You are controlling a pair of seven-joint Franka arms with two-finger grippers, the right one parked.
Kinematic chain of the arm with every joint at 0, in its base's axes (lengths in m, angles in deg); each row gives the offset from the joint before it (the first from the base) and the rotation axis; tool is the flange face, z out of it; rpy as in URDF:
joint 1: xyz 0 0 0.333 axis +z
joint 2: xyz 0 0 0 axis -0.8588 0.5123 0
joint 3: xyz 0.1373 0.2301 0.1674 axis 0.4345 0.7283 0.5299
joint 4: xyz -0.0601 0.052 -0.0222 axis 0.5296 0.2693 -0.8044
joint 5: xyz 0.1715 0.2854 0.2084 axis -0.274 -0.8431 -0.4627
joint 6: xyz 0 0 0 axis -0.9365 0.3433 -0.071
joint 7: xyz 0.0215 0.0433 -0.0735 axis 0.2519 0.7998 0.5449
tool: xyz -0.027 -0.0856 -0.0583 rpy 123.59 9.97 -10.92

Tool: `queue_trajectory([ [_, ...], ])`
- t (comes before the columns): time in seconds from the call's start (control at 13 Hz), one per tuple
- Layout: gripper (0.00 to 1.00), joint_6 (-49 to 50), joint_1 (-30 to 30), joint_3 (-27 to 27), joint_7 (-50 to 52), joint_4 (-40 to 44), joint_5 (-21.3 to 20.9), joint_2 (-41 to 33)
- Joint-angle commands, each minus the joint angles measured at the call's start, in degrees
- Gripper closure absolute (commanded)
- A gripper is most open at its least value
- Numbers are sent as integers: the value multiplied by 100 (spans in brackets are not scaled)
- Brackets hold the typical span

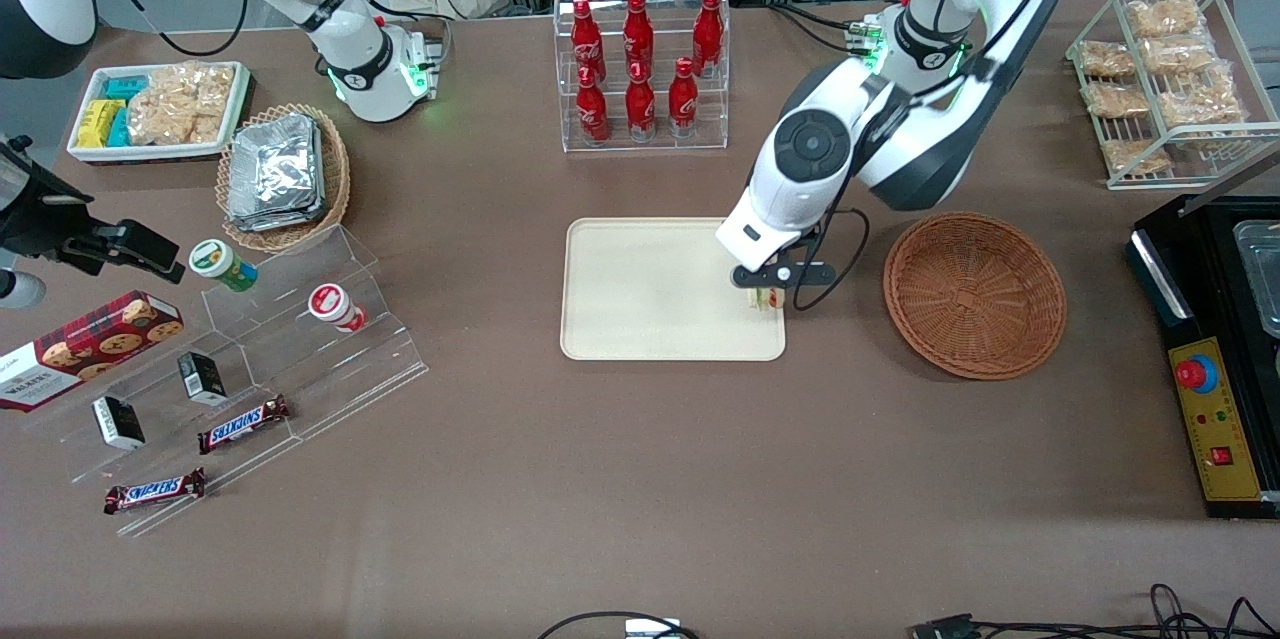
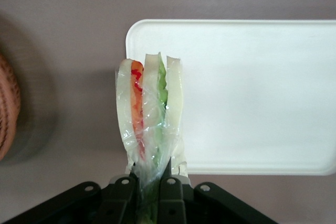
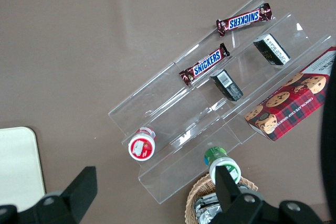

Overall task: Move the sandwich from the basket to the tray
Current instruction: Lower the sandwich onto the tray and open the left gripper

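Sandwich [image 2: 149,114] clamped in gripper [image 2: 149,184], over tray [image 2: 252,93] edge

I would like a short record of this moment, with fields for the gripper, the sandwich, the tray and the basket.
gripper: the left arm's gripper is shut on the sandwich, above the tray's edge nearest the basket
sandwich: sandwich is clear-wrapped, held by one end, partly over the tray
tray: tray has nothing lying on it
basket: basket holds nothing, beside the tray toward the working arm's end
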Motion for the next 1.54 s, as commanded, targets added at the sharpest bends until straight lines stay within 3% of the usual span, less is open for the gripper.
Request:
queue_trajectory([
  [0.0,88,-500,41,-42,213,-196,-491,363],
  [0.38,88,-994,41,-15,696,-277,-1212,1005],
  [0.77,88,-1056,24,-15,723,-294,-1240,1085],
  [0.92,81,-1091,-20,-24,732,-355,-1240,1085],
  [1.0,68,-1117,-20,-24,732,-364,-1240,1111],
  [1.15,0,-1126,-20,-24,732,-382,-1240,1111],
  [1.46,0,-1065,-11,-33,732,-382,-1231,1058],
])
